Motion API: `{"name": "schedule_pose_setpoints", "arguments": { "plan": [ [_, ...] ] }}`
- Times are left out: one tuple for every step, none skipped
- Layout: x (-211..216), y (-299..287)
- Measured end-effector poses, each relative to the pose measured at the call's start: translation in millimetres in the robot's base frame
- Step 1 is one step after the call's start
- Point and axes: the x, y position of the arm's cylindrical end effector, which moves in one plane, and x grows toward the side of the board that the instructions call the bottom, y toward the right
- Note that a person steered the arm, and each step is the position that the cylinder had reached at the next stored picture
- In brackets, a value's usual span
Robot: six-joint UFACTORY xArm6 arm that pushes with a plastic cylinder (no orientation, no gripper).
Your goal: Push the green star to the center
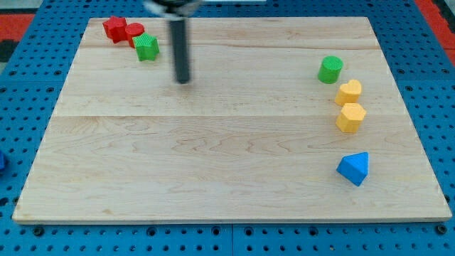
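The green star [147, 47] sits near the view's top left on the wooden board [213, 156], touching a red cylinder [134, 31] and next to a red star-like block [114, 28]. My tip [183, 80] is on the board to the right of and slightly below the green star, a short gap away and not touching it. The rod rises toward the view's top edge.
At the view's right stand a green cylinder [330, 70], a yellow heart-like block [349, 92], a yellow hexagon [350, 117] and a blue triangular block [354, 168]. A blue pegboard surrounds the board.
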Motion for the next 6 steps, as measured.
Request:
{"name": "schedule_pose_setpoints", "arguments": {
  "plan": [
    [-25, -93],
    [-72, -101],
    [-75, -44],
    [-84, 22],
    [-99, 0],
    [-121, 16]
  ]
}}
